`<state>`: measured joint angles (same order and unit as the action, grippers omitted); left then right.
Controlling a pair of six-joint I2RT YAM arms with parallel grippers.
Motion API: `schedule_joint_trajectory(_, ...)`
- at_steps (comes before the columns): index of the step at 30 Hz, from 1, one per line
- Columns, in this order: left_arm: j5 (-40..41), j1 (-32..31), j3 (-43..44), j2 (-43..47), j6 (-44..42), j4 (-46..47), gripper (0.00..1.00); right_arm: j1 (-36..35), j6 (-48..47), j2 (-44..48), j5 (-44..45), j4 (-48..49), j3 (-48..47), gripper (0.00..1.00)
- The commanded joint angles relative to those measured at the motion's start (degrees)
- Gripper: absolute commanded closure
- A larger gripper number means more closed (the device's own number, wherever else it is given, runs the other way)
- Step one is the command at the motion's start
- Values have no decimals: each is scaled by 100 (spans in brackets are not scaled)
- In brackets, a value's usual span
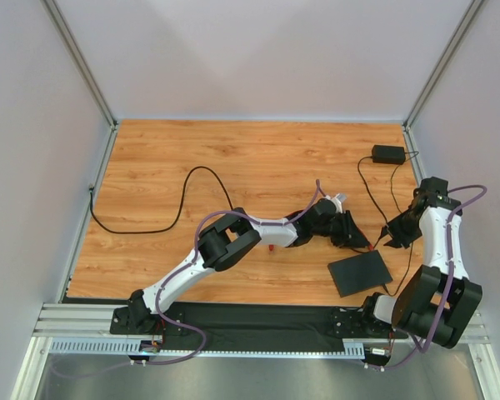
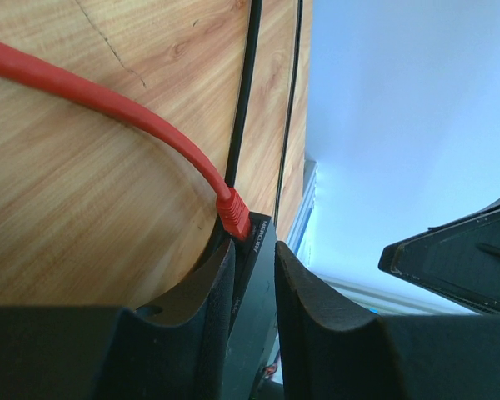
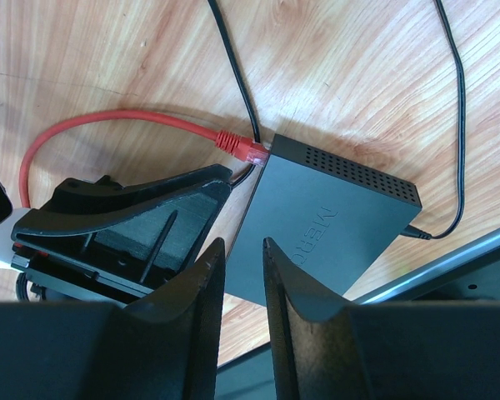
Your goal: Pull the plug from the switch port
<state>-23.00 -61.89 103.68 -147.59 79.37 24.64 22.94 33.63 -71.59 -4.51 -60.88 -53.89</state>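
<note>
The switch [image 1: 360, 273] is a thin flat black box lying on the wooden table at the front right. A red plug [image 2: 233, 215] on a red cable [image 2: 92, 96] sits in a port in its edge. The plug also shows in the right wrist view [image 3: 237, 146], at the corner of the switch [image 3: 325, 225]. My left gripper [image 2: 252, 248] is open. Its fingers straddle the switch's port edge [image 2: 254, 283] just short of the plug and do not hold it. My right gripper [image 3: 242, 243] is open and empty, hovering over the switch's far side, close to the left gripper [image 3: 125, 221].
A small black adapter brick [image 1: 388, 153] lies at the back right with thin black cables [image 3: 458, 125] running to the switch. A long black cable [image 1: 183, 192] loops across the left of the table. An aluminium rail [image 1: 233, 321] runs along the near edge. White walls enclose the table.
</note>
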Motion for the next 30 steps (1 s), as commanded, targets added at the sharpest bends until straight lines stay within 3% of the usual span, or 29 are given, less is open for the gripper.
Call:
schedule_joint_trajectory(1,-117,-86,187,-165,96,-354,66,-9,82,-83,12,59,-280,73)
schedule_joint_trajectory(6,164,-157,336,-51,-333,-925,65,-9,100,-13,56,77,-350,73)
schedule_joint_trajectory(9,278,-183,688,-77,-826,-1426,58,9,83,-21,73,42,-412,73)
schedule_joint_trajectory(13,148,-174,777,-138,-739,-1428,52,35,118,-30,3,24,-508,73)
schedule_joint_trajectory(22,-63,-148,960,-279,-528,-1313,61,35,179,102,47,-90,-684,72)
schedule_joint_trajectory(30,-196,-122,1374,-429,-818,-1796,64,44,197,58,-50,-29,-597,72)
